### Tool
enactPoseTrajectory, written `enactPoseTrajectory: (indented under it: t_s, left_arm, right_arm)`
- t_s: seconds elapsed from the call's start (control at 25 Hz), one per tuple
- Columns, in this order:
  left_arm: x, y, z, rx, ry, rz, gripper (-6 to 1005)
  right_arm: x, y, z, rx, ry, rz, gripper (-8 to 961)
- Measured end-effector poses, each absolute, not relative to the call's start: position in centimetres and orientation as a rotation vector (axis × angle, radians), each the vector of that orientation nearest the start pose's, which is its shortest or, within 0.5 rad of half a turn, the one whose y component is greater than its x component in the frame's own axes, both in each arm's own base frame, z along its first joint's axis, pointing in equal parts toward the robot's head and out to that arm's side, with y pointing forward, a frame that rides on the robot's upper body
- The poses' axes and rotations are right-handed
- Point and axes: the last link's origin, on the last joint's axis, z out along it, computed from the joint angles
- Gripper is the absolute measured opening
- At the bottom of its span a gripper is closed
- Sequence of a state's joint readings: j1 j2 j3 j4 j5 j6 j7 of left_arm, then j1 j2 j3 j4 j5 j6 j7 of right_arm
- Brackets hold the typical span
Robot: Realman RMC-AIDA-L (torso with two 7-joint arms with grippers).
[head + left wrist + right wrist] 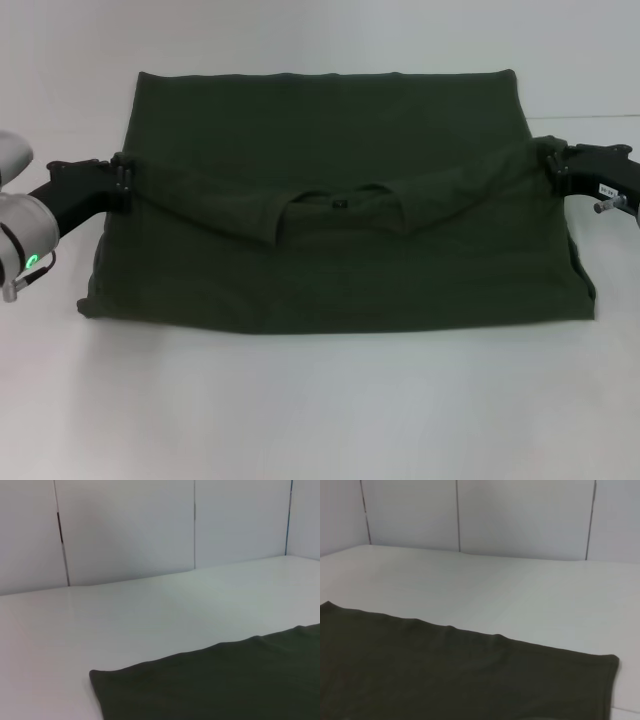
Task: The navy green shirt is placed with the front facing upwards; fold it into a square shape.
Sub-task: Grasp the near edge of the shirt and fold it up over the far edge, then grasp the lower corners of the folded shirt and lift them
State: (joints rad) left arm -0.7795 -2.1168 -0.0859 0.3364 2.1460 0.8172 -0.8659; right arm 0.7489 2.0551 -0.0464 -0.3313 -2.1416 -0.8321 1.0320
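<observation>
White table (320,410), pale panel walls (125,525) behind it. Spread across the table's middle is the navy green shirt (330,200), plain back up, its collar edge folded over toward the far hem. The left gripper (122,172) pinches the fold's corner near the table's left edge, and the right gripper (556,162) does the same near the right edge. Tip: I'd move both corners together and level, keeping the cloth taut, or the fold goes crooked.
</observation>
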Motion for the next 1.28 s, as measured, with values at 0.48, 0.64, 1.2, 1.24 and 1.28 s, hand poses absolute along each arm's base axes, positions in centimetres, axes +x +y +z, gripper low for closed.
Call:
enactPoseTrajectory:
  t_s: [0.48,0.64,1.2,1.24,1.28]
  left_arm:
    - [-30.0,42.4,-1.7,-1.992,-0.699,-0.362,29]
    - [-29.9,42.4,-1.8,-1.991,-0.703,-0.363,29]
    - [-30.9,42.2,-1.3,-1.864,-0.804,-0.401,444]
    - [-31.0,42.2,-1.2,-1.856,-0.81,-0.405,482]
    - [-31.2,42.1,-1.1,-1.847,-0.816,-0.41,520]
  right_arm:
    - [31.9,42.4,1.0,-1.98,0.801,0.393,48]
    - [31.7,42.7,0.8,-1.983,0.825,0.366,57]
    - [31.5,43.3,1.0,-1.949,0.855,0.366,432]
    - [31.5,43.3,1.1,-1.946,0.853,0.372,450]
    - [31.4,43.4,1.2,-1.943,0.851,0.374,469]
